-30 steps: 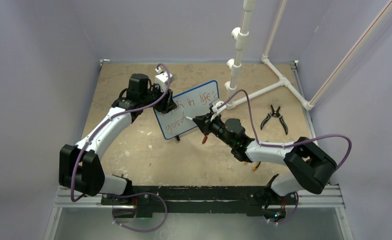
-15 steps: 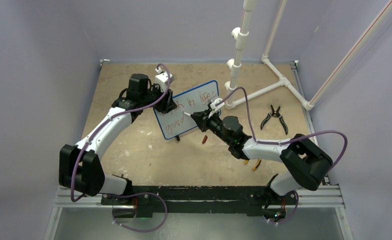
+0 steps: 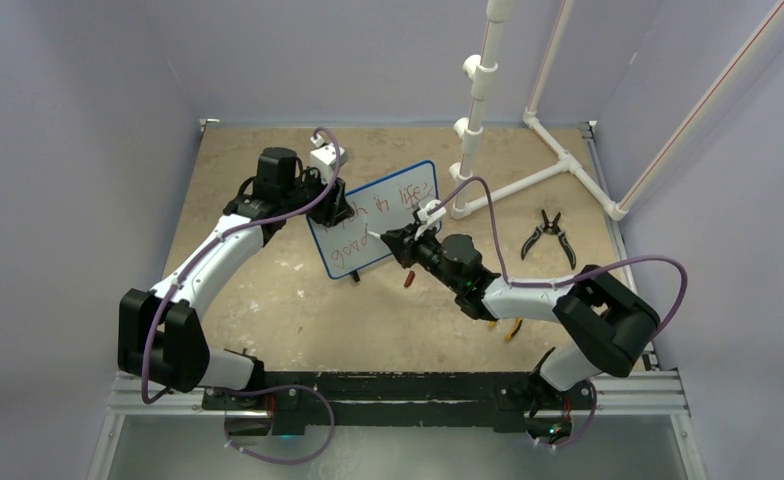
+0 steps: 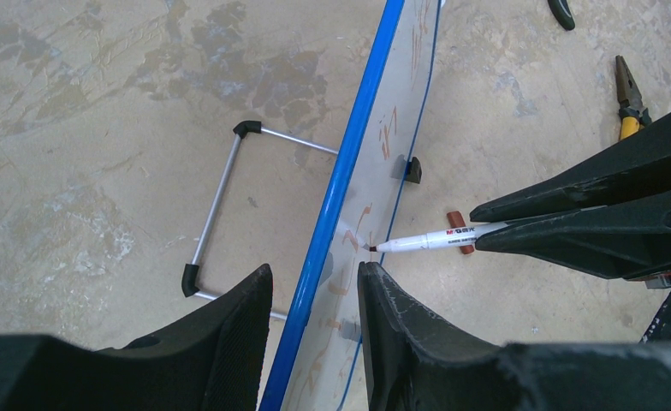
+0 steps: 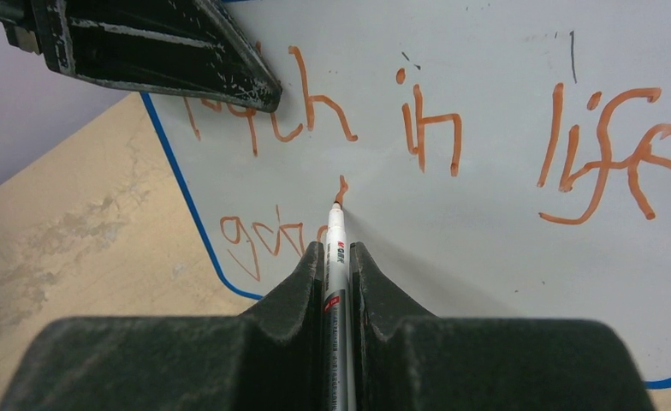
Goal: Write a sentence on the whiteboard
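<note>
The whiteboard [image 3: 393,205] stands tilted on its wire stand at the table's middle. My left gripper [image 3: 336,205] is shut on the whiteboard's top edge near its left corner, with the blue rim [image 4: 349,145] between its fingers [image 4: 313,278]. The sentence [image 5: 430,128] is in red marker: "...th in life" on the top line and "goo" plus a fresh stroke below. My right gripper [image 3: 400,243] is shut on a white marker [image 5: 335,248]. The marker's tip touches the board at the lower end of a short red stroke right of "goo". The marker also shows in the left wrist view [image 4: 426,241].
A red marker cap [image 3: 409,279] lies on the table under my right wrist. Black pliers [image 3: 550,235] lie to the right. A white PVC pipe frame [image 3: 558,165] stands at the back right. The board's wire stand [image 4: 221,184] sticks out behind it.
My right gripper has carried the marker a little way along the lower line of text, and the tip now rests on the board. The left arm and the board have not moved.
</note>
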Controlling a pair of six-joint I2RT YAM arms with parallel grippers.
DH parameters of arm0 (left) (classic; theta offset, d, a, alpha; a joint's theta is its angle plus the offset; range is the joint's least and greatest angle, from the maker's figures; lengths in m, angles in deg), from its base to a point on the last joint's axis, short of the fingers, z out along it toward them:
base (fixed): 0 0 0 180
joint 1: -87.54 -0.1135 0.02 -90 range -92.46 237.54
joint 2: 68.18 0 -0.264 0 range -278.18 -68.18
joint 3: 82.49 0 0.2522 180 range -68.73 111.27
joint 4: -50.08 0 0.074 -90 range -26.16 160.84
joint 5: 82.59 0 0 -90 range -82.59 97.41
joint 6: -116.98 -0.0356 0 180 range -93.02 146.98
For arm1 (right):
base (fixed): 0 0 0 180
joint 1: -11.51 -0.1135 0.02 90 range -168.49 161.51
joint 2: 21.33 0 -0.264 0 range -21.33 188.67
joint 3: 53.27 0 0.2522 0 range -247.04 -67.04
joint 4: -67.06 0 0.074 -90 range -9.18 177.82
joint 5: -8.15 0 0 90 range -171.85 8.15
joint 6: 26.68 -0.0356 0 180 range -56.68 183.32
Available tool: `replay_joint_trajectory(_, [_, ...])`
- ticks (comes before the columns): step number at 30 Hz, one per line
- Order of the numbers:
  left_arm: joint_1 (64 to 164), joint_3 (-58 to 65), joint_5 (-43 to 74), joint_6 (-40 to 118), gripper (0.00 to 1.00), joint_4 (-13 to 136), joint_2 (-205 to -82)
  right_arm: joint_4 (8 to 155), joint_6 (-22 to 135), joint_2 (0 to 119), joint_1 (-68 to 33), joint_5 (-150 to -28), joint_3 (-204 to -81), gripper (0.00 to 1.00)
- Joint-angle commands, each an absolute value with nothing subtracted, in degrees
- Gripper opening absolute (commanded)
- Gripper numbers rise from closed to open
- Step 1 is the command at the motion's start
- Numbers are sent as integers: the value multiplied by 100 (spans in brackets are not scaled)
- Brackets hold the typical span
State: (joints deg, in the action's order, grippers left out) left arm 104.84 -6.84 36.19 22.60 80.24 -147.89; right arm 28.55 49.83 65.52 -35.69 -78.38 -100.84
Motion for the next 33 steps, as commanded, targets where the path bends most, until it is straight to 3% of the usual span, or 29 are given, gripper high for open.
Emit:
replay_joint_trajectory(1, [10494,-758,3809,2118,0,7878,-14658,2904,4880,6596,-3565,-7759,-9912,0])
replay_joint_trajectory(33, [10494,-773,3806,2126,0,7860,-14607,2616,4962,6402,-3578,-7831,-10011,0])
